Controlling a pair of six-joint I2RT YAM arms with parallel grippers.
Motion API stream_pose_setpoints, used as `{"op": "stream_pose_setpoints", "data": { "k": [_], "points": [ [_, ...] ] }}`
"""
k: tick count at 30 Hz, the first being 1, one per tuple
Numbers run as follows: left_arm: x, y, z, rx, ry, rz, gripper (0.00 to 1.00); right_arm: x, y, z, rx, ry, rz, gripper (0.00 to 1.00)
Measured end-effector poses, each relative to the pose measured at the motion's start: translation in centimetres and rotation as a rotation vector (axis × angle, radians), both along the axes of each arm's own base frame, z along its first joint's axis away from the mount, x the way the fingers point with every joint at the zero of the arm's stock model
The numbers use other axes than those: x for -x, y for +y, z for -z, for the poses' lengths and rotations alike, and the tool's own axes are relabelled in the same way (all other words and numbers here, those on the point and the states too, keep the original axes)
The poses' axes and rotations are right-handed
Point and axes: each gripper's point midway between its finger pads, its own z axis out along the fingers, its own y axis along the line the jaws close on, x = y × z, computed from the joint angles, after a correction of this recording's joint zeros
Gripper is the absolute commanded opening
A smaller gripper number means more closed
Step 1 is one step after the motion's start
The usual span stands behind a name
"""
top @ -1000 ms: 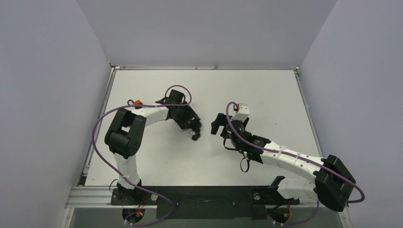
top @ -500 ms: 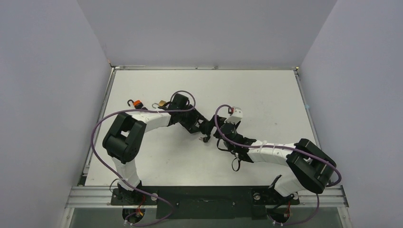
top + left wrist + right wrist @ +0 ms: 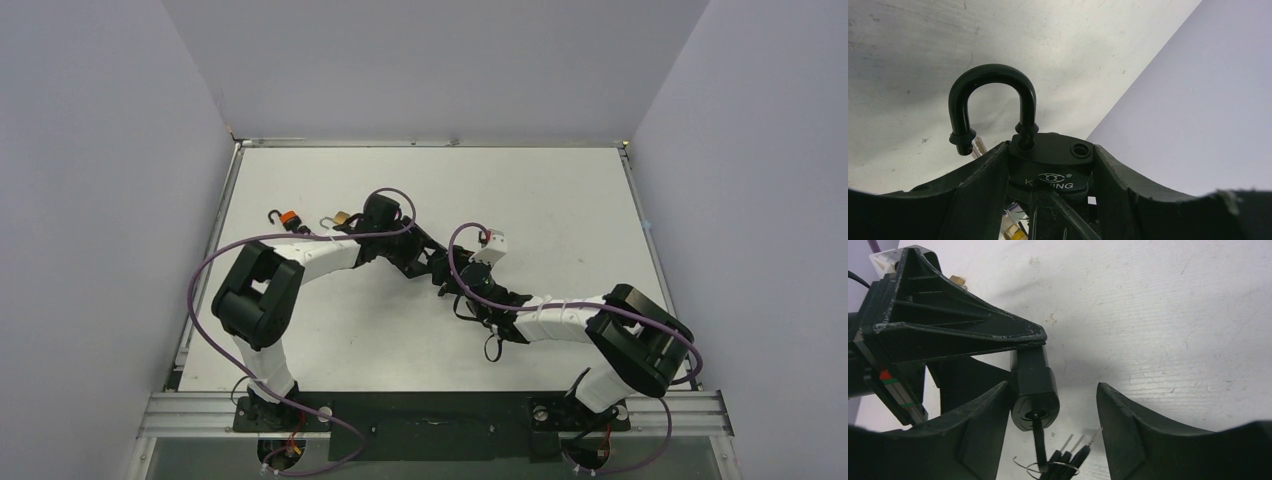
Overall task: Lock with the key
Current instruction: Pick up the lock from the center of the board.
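here left gripper (image 3: pixel 1050 148) clasps the black padlock (image 3: pixel 1054 162); right gripper (image 3: pixel 1052 387) gapes, seemingly around its key (image 3: pixel 1038 439).

Soft, even light falls from above, casting only faint, soft-edged shadows on the white table (image 3: pixel 560 200). In both wrist views my fingers (image 3: pixel 1168 440) loom dark, nearly featureless, and slightly blurred near the bottom edge.
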Motion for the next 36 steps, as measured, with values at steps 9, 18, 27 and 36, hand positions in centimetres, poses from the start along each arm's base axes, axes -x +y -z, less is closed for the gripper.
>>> {"op": "stream_pose_setpoints", "data": {
  "k": [9,18,27,36],
  "points": [
    [0.4,-0.6,-0.6,0.012,-0.001,0.002,0.29,-0.2,0.6,-0.9,-0.045,-0.019,0.003,0.11],
    [0.6,-1.1,-1.9,0.037,-0.037,0.021,0.51,0.0,0.2,-2.1,-0.047,-0.031,0.008,0.00],
    [2.0,-1.8,-10.3,0.102,-0.299,0.211,0.56,1.5,-1.7,-10.1,-0.127,-0.119,-0.051,0.00],
    [3.8,-0.9,-22.6,0.075,-0.770,0.426,0.57,1.3,-10.4,-12.8,-0.039,-0.132,0.138,0.00]
  ]
}}
